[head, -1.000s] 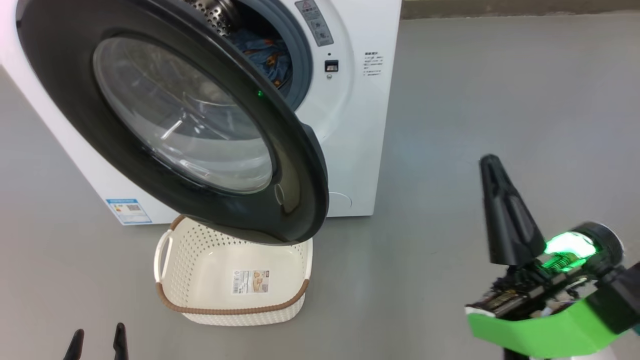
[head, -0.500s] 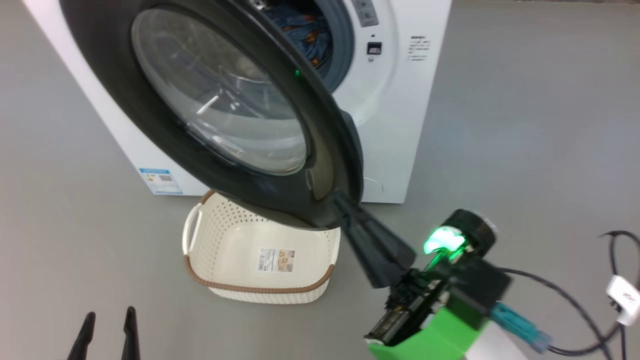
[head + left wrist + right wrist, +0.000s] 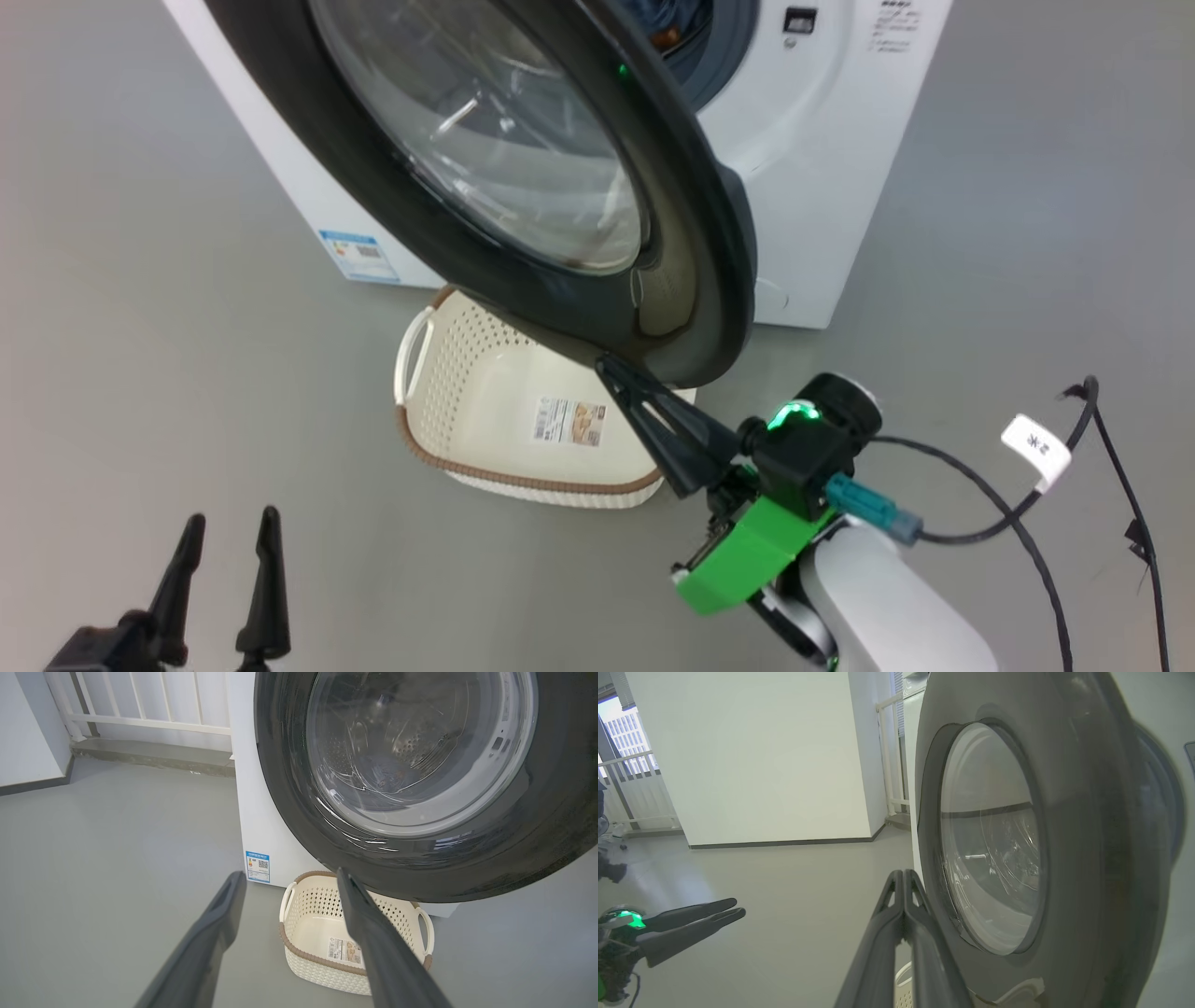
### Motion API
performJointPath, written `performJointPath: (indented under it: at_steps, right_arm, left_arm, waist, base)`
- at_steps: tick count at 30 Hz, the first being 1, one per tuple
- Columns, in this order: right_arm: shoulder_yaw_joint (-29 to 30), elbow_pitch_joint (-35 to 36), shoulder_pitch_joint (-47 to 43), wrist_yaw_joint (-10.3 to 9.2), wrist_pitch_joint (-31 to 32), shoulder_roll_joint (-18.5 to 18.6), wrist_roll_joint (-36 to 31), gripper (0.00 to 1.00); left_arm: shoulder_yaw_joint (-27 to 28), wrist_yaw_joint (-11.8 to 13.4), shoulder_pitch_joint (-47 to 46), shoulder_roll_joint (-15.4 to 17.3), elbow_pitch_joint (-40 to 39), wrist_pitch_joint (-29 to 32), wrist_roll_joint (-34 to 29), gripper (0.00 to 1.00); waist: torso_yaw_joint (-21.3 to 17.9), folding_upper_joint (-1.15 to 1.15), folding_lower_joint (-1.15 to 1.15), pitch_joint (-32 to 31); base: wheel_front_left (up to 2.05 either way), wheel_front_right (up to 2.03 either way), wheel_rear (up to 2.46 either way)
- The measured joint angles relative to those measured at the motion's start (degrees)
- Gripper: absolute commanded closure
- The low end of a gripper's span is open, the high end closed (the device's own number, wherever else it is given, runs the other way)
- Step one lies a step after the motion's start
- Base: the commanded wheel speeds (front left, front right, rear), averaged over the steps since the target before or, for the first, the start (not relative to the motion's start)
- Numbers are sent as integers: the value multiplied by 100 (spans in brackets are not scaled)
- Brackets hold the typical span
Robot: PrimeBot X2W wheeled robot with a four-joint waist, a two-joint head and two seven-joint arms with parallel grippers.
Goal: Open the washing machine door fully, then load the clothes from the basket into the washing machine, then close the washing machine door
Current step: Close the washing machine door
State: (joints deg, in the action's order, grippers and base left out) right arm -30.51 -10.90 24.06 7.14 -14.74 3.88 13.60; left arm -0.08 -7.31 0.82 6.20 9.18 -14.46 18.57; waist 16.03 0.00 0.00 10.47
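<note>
likely the closing step. right hand (image 3: 611, 369) shut, empty, tips by lower rim of door (image 3: 719, 271) just ahead; left hand (image 3: 231, 515) wide open, empty. next: push forward from the hand until latched.

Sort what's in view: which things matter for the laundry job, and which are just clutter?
Job:
washing machine door, partly open
washing machine
clothes, in the drum
basket, empty, on the floor below the door
right gripper, shut, tip at the door's lower rim
left gripper, open, holding nothing

Lying about:
black cable with white tag
white railing
</note>
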Motion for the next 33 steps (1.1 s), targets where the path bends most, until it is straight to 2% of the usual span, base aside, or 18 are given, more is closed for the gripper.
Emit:
performJointPath:
  at_steps: [8, 22, 33]
  right_arm:
    - [628, -310, 328, 0, -1, 11, -143, 100]
    - [1426, -293, 814, 29, 0, -3, -276, 100]
    - [1689, -680, 2173, 29, -1, 11, -299, 100]
  left_arm:
    - [-168, 0, -296, 3, -8, 0, 186, 0]
    - [-352, 0, -641, 88, 11, 0, 358, 0]
    - [-658, 0, -1145, 268, 10, 0, 606, 0]
  waist:
    - [191, 0, 0, 456]
    - [233, 0, 0, 969]
    - [182, 0, 0, 1523]
  base:
    - [0, 0, 0]
    - [0, 0, 0]
    - [0, 0, 0]
